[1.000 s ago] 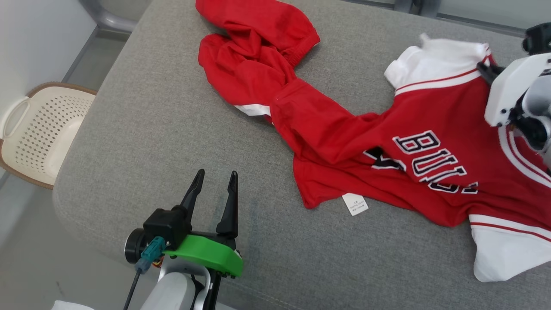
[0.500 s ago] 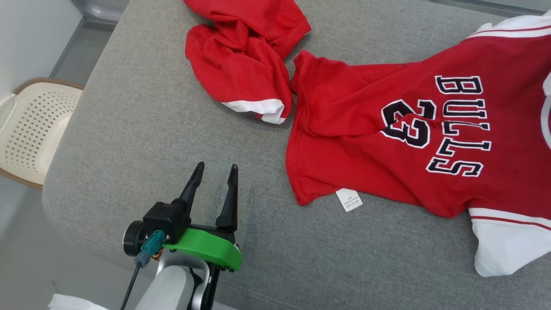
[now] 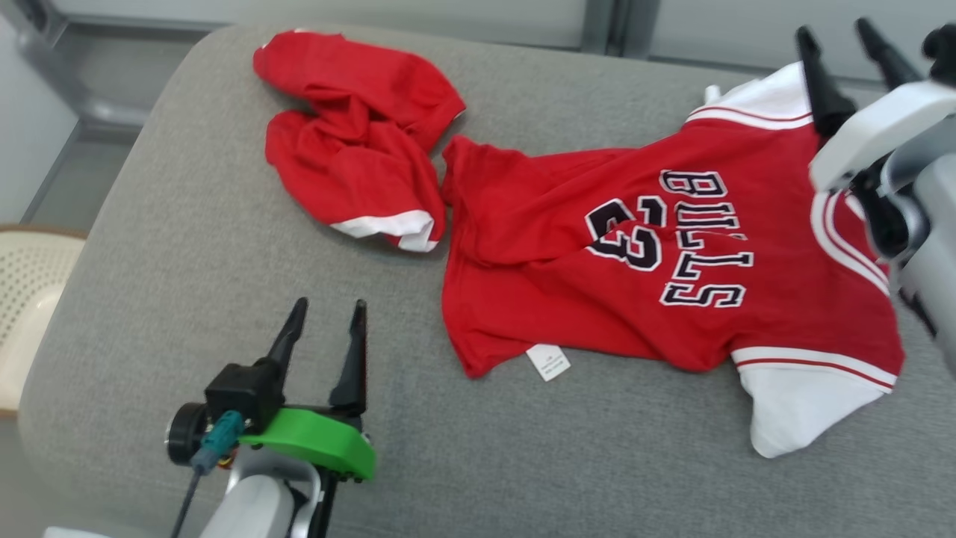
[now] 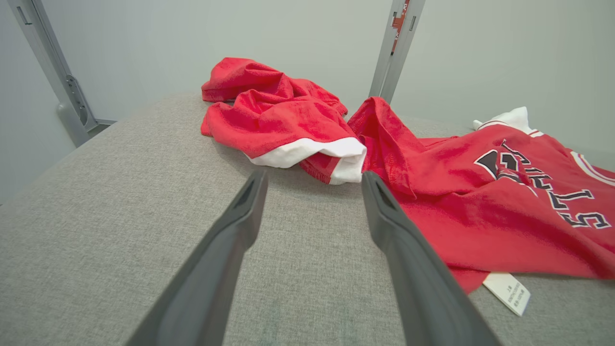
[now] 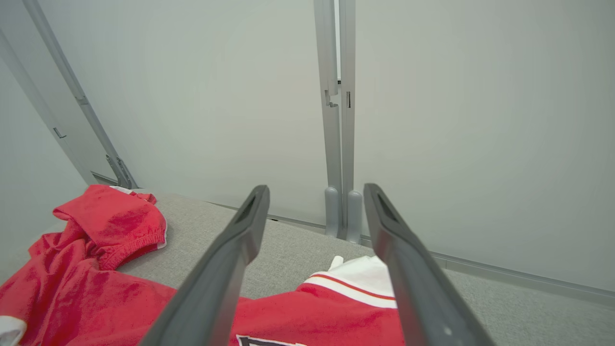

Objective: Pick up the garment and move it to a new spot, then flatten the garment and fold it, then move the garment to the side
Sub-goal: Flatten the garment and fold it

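Currently both pincers are released & empty: left pincer [image 3: 329, 304] sits low over bare couch [image 3: 187, 246] at near left, right pincer [image 3: 833, 28] hangs above the far-right white sleeve. Jersey [image 3: 672, 299] lies print-up, mid-right on the couch, w/ its left hem bunched & touching the red shorts [image 3: 351, 179] at far left. Risk, imo: a grab at that hem could snag the shorts too, or pinch 2 layers, so flattening locks the crease in.

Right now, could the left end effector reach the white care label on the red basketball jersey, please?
Probably yes: the left end effector is open, and bare grey fabric cushion lies between it and the white care label.
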Motion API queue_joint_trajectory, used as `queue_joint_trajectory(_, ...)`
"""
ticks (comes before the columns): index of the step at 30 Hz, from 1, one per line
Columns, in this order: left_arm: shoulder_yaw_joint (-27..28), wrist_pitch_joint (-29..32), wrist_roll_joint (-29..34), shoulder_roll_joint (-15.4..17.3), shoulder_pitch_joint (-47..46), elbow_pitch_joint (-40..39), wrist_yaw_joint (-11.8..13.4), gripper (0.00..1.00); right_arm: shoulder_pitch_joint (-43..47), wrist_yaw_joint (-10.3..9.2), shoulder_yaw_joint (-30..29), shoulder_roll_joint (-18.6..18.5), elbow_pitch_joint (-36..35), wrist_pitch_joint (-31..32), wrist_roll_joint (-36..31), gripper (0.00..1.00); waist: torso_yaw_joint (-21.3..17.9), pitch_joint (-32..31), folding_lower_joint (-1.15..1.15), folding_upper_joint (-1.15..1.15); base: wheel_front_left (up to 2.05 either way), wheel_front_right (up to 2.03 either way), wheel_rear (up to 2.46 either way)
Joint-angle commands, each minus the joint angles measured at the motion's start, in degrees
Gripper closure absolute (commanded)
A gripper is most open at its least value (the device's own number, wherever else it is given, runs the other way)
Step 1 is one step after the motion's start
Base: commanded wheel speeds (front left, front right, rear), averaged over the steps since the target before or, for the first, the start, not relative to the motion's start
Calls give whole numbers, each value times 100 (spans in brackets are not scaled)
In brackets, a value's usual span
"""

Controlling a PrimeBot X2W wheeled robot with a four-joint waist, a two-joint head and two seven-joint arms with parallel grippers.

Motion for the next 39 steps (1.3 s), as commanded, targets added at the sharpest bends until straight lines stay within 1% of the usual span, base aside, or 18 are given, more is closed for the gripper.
queue_joint_trajectory(1,79,11,-47,129,122,-46,64,0,307,-10,-184,23,-305,-17,-173,0,-560,-582,0,0,0,0,0)
queue_joint_trajectory(7,365,40,-182,420,379,-295,206,0,1554,-9,-1104,191,-1653,-17,-682,0,-980,-1042,0,0,0,0,0)
queue_joint_trajectory(11,528,90,-221,580,564,-489,312,0,2496,-9,-1649,290,-2482,-17,-1107,0,-1195,-1221,0,0,0,0,0)
queue_joint_trajectory(15,606,81,-231,664,725,-680,394,0,3496,-9,-2205,477,-3166,-17,-1451,0,-1334,-1282,0,0,0,0,0)
queue_joint_trajectory(19,608,55,-255,648,913,-773,431,0,4444,-9,-2639,742,-3644,-18,-1662,0,-1424,-1298,0,0,0,0,0)
queue_joint_trajectory(23,607,39,-302,617,1040,-816,464,0,5162,-9,-2873,998,-3853,-18,-1746,0,-1468,-1282,0,0,0,0,0)
queue_joint_trajectory(25,610,34,-305,616,1080,-826,467,0,5386,-8,-2929,1063,-3899,-18,-1805,0,-1477,-1271,0,0,0,0,0)
queue_joint_trajectory(28,585,39,-308,618,1064,-837,475,0,5566,-8,-2909,1133,-3870,-18,-1828,0,-1471,-1255,0,0,0,0,0)
queue_joint_trajectory(31,553,68,-297,623,992,-849,465,0,5596,-8,-2836,1098,-3776,78,-1868,0,-1436,-1243,0,0,0,0,0)
queue_joint_trajectory(35,511,78,-300,618,968,-827,452,0,5632,-9,-2781,1130,-3566,404,-1709,0,-1374,-1244,0,0,0,0,0)
queue_joint_trajectory(39,474,97,-316,601,960,-798,445,0,5605,-8,-2730,1207,-3265,917,-1478,0,-1312,-1240,0,0,0,0,0)
